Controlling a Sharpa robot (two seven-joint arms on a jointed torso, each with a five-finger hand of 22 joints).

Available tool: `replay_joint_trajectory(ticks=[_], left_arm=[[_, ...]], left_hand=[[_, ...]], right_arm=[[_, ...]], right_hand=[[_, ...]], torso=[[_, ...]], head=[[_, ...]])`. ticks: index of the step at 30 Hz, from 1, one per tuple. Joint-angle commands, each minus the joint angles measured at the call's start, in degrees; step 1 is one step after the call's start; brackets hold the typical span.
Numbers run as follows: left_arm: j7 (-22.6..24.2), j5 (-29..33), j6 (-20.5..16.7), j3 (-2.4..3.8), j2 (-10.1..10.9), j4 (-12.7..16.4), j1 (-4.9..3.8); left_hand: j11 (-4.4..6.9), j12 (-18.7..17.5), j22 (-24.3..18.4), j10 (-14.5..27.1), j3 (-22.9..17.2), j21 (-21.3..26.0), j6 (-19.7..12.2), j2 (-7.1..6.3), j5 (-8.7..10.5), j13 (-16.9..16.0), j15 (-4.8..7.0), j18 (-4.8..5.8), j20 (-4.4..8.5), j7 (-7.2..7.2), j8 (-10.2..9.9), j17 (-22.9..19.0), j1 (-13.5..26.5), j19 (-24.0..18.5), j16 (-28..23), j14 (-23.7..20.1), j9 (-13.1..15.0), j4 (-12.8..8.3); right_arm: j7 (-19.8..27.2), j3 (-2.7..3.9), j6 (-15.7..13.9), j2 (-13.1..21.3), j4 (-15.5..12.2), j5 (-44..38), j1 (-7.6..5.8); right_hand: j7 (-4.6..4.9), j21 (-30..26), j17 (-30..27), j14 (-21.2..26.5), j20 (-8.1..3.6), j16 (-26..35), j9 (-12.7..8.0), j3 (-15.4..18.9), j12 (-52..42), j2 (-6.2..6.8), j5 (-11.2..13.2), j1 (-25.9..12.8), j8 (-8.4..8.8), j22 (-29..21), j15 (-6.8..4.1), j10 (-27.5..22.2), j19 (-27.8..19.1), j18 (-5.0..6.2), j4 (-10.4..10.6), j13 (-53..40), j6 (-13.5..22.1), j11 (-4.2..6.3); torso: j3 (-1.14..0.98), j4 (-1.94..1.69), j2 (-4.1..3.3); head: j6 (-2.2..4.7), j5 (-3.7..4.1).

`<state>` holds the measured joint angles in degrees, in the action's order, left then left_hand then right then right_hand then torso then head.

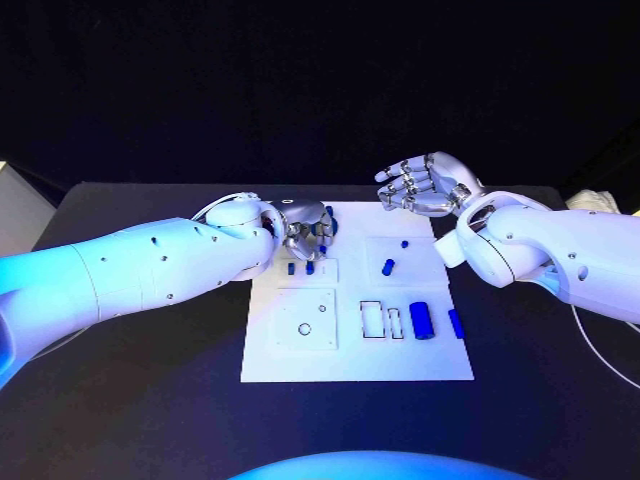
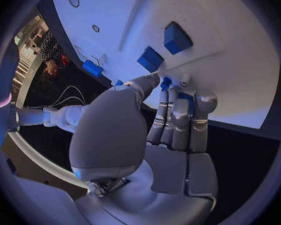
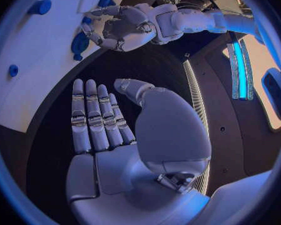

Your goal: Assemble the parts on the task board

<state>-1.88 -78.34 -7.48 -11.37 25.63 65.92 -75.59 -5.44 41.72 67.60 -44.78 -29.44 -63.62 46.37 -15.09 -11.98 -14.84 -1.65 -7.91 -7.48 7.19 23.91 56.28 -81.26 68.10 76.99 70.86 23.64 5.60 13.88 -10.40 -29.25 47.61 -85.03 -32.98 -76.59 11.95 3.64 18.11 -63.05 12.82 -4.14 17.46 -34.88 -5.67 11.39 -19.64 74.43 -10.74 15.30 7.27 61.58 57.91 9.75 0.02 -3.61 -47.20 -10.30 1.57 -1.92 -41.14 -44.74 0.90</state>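
From the head view, we saw the left hand (image 1: 306,228) curled over small blue parts (image 1: 300,267) on the white rectangular task board (image 1: 356,350) on the black bench (image 1: 147,400).

At the left wrist, we saw its fingertips (image 2: 167,82) pinching a little blue piece (image 2: 166,81).

At the right wrist, we saw the right hand (image 3: 106,120) flat, fingers straight, holding nothing.

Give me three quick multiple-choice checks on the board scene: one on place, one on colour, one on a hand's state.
1. Where is the left hand?
A. Over the far left corner of the task board
B. Beside the board's near edge
C. Over the board's near right corner

2. What colour are the parts?
A. Grey
B. Blue
C. Red

3. How is the right hand?
A. Holding a part
B. Open, holding nothing
C. Pressed flat on the board

Answers: 1 A, its fingers reach down onto that corner in the head view; 2 B, every piece on the white plate is blue; 3 B, its fingers are apart and its palm is bare.
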Motion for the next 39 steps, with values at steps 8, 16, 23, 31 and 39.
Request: replay_joint_trajectory(ticks=[8,16,23,31,39], left_arm=[[-0.9,-0.5,1.7,0.02,-0.8,-0.7,-0.02],[-1.8,-0.3,2.5,0.03,-0.8,-0.7,-0.02],[-2.3,-0.3,3.6,0.04,-0.9,-0.8,-0.02],[-1.5,0.1,3.5,0.03,-1.3,-1.2,0.0],[-0.5,0.8,2.8,0.03,-1.6,-1.3,0.03]], left_hand=[[0.05,-0.2,0.5,-0.7,-1.7,-0.7,1.2,1.3,-0.06,0.5,0.04,0.82,0.16,0.07,-0.8,-0.5,-0.1,0.3,0.6,0.4,-0.4,-0.3],[-0.39,-2.3,1.1,-1.0,-3.3,-1.1,1.2,1.42,0.04,2.0,-0.33,0.87,-0.08,0.79,-2.6,-1.5,0.7,0.2,0.9,0.2,-1.3,-0.5],[-0.42,-3.5,1.4,-2.2,-4.2,-1.4,2.1,1.7,0.03,2.9,-0.35,0.88,-0.19,0.87,-3.2,-1.9,0.6,0.3,1.2,0.2,-1.5,-1.0],[0.04,-4.7,2.3,-4.5,-5.0,-2.5,3.1,2.07,0.14,3.7,-0.04,1.06,-0.04,0.77,-3.8,-1.8,0.8,1.0,1.7,0.8,-1.6,-1.8],[0.34,-8.1,3.1,-6.8,-5.2,-3.3,4.4,1.97,0.26,5.4,0.28,1.27,0.37,0.55,-4.9,-1.9,1.8,1.7,2.2,1.6,-1.7,-2.3]], right_arm=[[0.6,0.02,0.7,0.0,-0.2,-0.3,0.02],[0.6,0.03,0.8,0.1,-0.3,-0.3,0.01],[0.6,0.03,0.8,0.2,-0.4,-0.3,0.0],[0.6,0.03,0.8,0.2,-0.4,-0.3,0.0],[0.5,0.03,0.7,0.2,-0.5,-0.4,-0.01]], right_hand=[[2.26,0.1,-0.1,0.1,0.2,0.1,-0.1,0.0,0.4,-0.48,-0.3,0.3,0.28,-0.1,-0.03,-0.1,0.1,0.68,-0.4,0.0,0.2,0.03],[2.26,0.1,-0.1,0.1,0.2,0.1,-0.1,0.0,0.4,-0.48,-0.3,0.3,0.28,-0.1,-0.03,-0.1,0.1,0.68,-0.4,0.0,0.2,0.03],[2.26,0.1,-0.1,0.1,0.2,0.1,-0.1,0.0,0.4,-0.48,-0.3,0.3,0.28,-0.1,-0.03,-0.1,0.1,0.68,-0.4,0.0,0.2,0.03],[2.26,0.1,-0.1,0.1,0.2,0.1,-0.1,0.0,0.4,-0.48,-0.3,0.3,0.28,-0.1,-0.03,-0.1,0.1,0.68,-0.4,0.0,0.2,0.03],[2.26,0.1,-0.2,0.0,0.18,0.1,-0.1,0.1,0.4,-0.54,-0.3,0.2,0.28,-0.4,-0.05,0.0,0.2,0.68,-0.4,0.0,0.2,0.05]], torso=[[0.01,0.01,-0.01],[-0.04,-0.03,-0.01],[-0.08,-0.08,0.06],[-0.03,0.05,0.02],[-0.01,-0.07,0.05]], head=[[-0.13,0.2],[-0.3,0.46],[-0.45,0.41],[-0.45,0.42],[-0.55,0.61]])
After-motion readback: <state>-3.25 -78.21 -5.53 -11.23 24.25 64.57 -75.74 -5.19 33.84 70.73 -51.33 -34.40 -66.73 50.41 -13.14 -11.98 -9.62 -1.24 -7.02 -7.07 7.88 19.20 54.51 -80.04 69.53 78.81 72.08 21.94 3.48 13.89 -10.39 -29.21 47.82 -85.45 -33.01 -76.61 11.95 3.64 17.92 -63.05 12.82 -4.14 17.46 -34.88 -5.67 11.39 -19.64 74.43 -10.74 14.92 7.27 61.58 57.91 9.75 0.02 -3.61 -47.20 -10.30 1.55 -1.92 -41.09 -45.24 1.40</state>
